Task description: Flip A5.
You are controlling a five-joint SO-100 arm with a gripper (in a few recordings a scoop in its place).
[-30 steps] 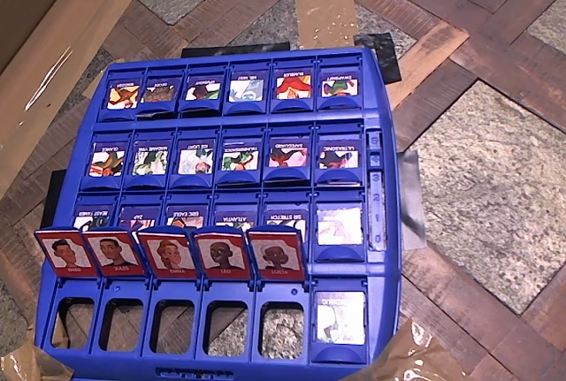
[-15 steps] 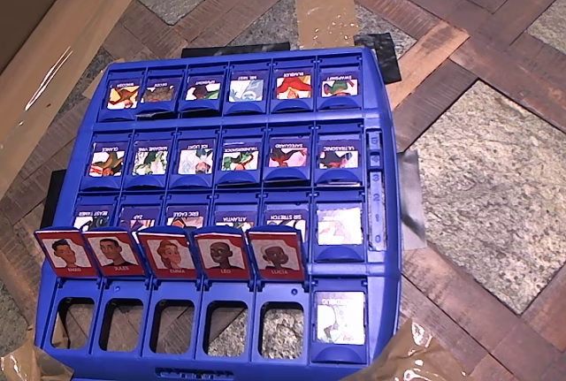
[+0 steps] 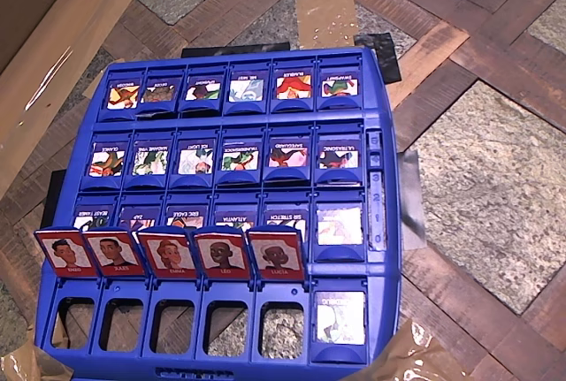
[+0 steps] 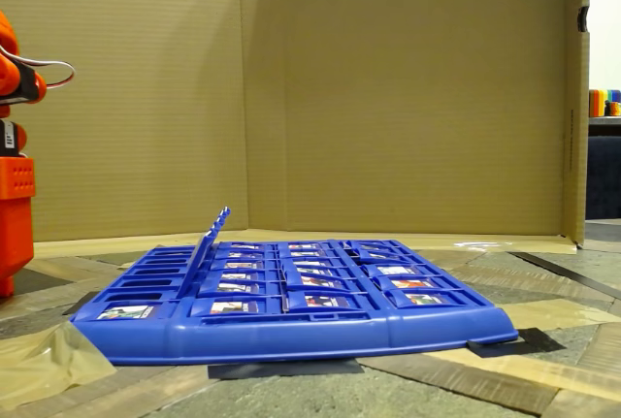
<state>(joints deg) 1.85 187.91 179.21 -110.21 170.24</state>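
A5 point(image 3: 115, 255) is the second of five red-framed tiles standing upright along the near row of the blue game board point(image 3: 385, 222) in the overhead view. It shows a dark-haired man's portrait over a white name strip. Red tiles stand on either side of it. In the fixed view the standing row point(image 4: 210, 241) is seen edge-on and leans slightly, so the faces are hidden. Part of the orange arm point(image 4: 14, 195) stands at the left edge of the fixed view, well away from the board, with its fingers cut off by the frame.
All tiles in the other rows lie flat, as does the near-right tile point(image 3: 340, 315). The board is taped to a wood-and-stone patterned floor point(image 3: 495, 178). Cardboard walls point(image 4: 388, 88) close off the back and one side.
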